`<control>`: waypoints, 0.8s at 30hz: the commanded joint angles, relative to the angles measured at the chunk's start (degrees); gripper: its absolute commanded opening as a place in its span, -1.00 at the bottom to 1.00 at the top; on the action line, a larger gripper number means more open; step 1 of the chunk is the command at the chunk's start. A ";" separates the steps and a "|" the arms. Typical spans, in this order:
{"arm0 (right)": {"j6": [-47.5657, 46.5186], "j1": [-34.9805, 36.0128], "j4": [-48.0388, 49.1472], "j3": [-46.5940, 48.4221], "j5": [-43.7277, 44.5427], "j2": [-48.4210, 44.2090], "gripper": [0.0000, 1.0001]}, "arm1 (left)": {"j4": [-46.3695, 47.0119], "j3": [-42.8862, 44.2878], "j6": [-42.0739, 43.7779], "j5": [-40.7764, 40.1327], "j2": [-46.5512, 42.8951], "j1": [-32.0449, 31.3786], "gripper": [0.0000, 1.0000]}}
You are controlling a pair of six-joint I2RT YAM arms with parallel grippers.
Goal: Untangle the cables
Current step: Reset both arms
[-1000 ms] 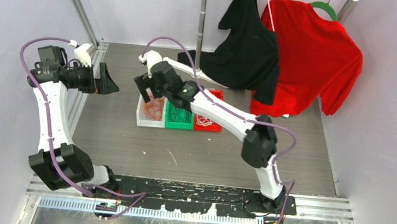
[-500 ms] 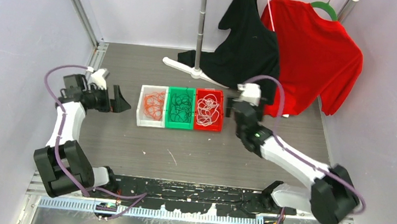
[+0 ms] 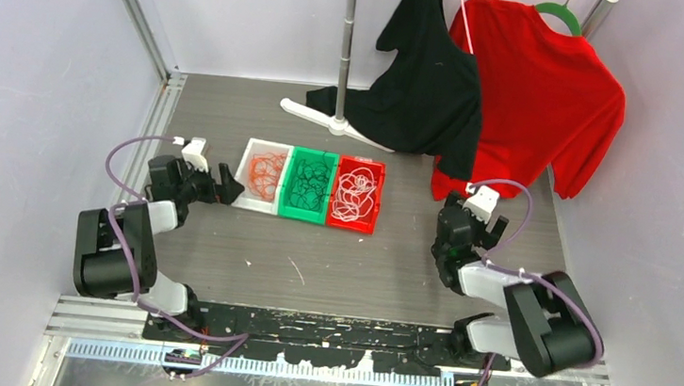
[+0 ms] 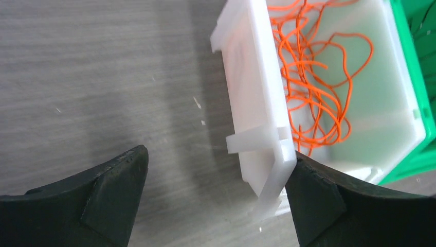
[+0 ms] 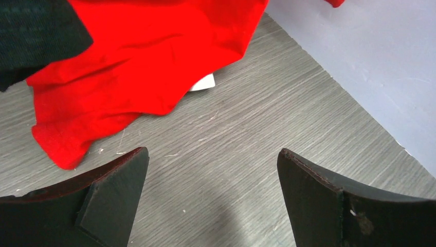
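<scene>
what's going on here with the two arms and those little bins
Orange cables lie in the white bin, black cables in the green bin, white cables in the red bin. The left pincer is open at the white bin's outer corner, one finger seemingly touching it, gripping nothing. The right pincer is open and empty, off near the red shirt.

Table (image 3: 359, 270): grey wood-grain board, matt, flecked with pale scuffs. White bin (image 4: 252, 92): smooth moulded plastic, slight sheen. Green bin (image 3: 301, 216) and red bin (image 3: 351, 225): same plastic look. Orange cables (image 4: 308, 92): thin, smooth sheathing. Red shirt (image 3: 537, 98) and black shirt (image 3: 430, 78): soft matt cloth. Pole (image 3: 347, 33): dull grey metal. Left gripper (image 4: 213, 206): matt black plastic.
</scene>
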 commanded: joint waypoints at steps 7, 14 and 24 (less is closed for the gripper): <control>-5.40 -5.44 27.41 0.32 -5.61 12.77 1.00 | 25.47 -5.02 -1.22 -13.21 1.54 -7.65 0.99; -5.15 -7.87 29.61 0.76 -11.13 16.53 1.00 | 39.71 -12.50 1.61 -18.35 3.58 -11.58 0.99; 1.36 -17.99 19.57 3.95 -30.88 17.34 1.00 | 37.06 -10.78 -2.84 -29.45 4.01 -11.61 0.99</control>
